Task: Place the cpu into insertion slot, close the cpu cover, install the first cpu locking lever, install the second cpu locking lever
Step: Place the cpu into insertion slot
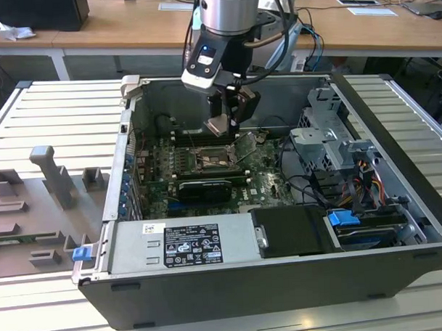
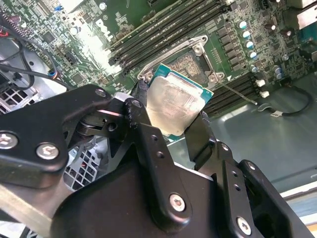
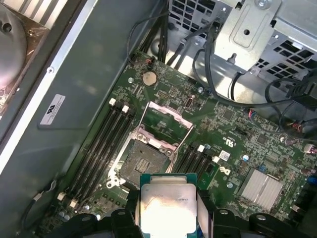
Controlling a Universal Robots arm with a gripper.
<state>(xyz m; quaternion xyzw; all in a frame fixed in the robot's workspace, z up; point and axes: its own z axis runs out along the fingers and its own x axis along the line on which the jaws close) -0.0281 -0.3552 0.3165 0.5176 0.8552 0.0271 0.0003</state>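
Observation:
My gripper (image 1: 223, 123) hangs inside the open computer case, shut on the cpu (image 1: 218, 126), a flat square chip with a pale silver top and a green edge. In both wrist views the cpu (image 3: 168, 204) (image 2: 176, 101) sits between the black fingers (image 3: 205, 210) (image 2: 140, 111), held by two opposite edges. The insertion slot (image 3: 143, 161) (image 2: 190, 62) (image 1: 212, 158) lies bare and dark-centred on the green board, a short way below the chip. The cpu cover (image 3: 167, 120) stands swung up on its hinge at the slot's right edge.
Long black memory slots (image 3: 106, 144) flank the socket on both sides. A metal drive cage (image 1: 329, 136) with cables (image 1: 301, 184) fills the case at the exterior view's right. The power supply (image 1: 184, 243) lies along the front wall. A grey fixture (image 1: 51, 189) rests outside.

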